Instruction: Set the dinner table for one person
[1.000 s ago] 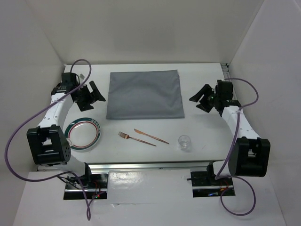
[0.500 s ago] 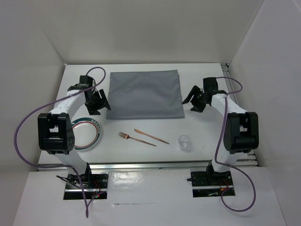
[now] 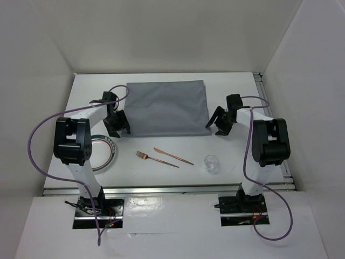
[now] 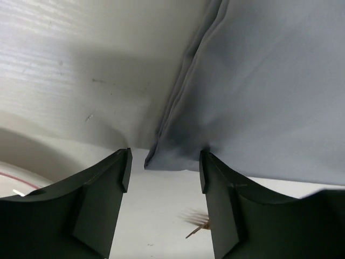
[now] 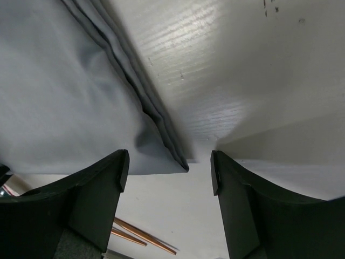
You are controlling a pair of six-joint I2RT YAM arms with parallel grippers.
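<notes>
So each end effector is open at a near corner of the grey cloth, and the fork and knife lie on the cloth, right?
No: the top external view shows the fork and knife on the bare table, nearer than the grey cloth. The left end effector and right end effector are open at its near corners.

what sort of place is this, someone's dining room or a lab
Most likely a robotics lab cell, not a dining room: bare white walls box in a white table with a metal rail, and the cabled left arm and right arm are bolted at its near edge.
</notes>
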